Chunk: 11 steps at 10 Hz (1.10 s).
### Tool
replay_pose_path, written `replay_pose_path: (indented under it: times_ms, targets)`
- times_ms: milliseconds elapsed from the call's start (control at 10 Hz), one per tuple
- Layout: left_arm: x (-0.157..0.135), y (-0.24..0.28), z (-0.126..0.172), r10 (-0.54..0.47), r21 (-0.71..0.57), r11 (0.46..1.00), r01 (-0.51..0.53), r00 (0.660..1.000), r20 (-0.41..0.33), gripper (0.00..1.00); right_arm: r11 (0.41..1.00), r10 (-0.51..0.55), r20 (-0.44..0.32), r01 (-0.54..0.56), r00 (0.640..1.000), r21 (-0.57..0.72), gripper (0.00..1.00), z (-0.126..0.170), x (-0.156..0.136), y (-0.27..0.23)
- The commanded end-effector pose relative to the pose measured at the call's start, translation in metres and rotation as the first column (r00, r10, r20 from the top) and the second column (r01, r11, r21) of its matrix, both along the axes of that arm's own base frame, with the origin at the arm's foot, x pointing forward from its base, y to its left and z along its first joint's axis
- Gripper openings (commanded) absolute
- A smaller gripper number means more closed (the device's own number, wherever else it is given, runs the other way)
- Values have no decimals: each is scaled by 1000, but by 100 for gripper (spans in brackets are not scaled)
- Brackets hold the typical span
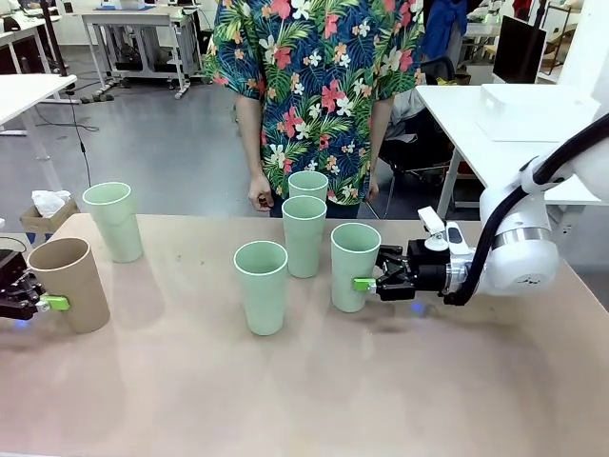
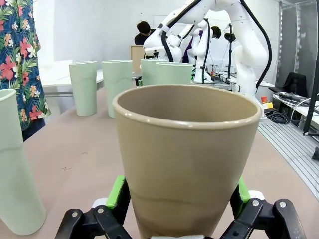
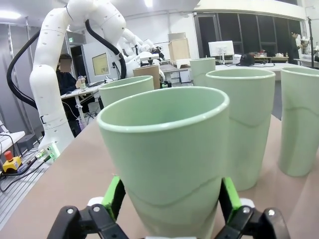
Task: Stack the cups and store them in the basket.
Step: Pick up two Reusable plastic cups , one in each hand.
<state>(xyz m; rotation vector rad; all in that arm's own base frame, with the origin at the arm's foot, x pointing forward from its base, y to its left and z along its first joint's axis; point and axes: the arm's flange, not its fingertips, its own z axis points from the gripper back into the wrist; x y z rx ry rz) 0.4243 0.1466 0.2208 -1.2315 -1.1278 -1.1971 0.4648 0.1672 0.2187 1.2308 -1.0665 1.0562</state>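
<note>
Here, six cups are seen standing upright on the desk (image 1: 314,400). The brown cup (image 1: 68,283) is found at the near left. The left fingers (image 1: 54,303) are placed around its lower part and are held wide apart, one at each side. Their green pads are seen just beside the cup's wall, but it cannot be told if the wall is touched. The cup is not lifted; it is stood on the desk.

The left green cup (image 1: 114,221) is set a little farther back, near the brown cup. A small cardboard box (image 1: 43,217) is seen by the far left corner of the desk.

Three green cups are grouped in the middle. The near green cup (image 1: 261,286) is closest. The middle green cup (image 1: 304,234) is placed behind it, a little to the right. The far green cup (image 1: 308,186) is partly hidden behind the middle one.

The right green cup (image 1: 354,267) is placed just right of the near green cup, apart from it. The right fingers (image 1: 363,284) are set around its lower part from the right and are held wide apart too, one at each side. This cup is stood on the desk as well.

A person in a flowered shirt (image 1: 314,86) is seen at the far side, with a hand (image 1: 259,198) held low near the far green cup.
</note>
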Motion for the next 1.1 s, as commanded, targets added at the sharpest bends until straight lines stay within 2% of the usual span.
replay_pose_path:
  times_ms: [0,1000]
  targets:
    - [-13,-7,-7,34,-1,999,-34,998,44,100,1000,-25,-12,25,1000,-14,100,4,5,15]
    - [-17,-17,-9,61,0,998,-61,997,57,100,1000,1,-24,-1,1000,-9,100,0,5,31]
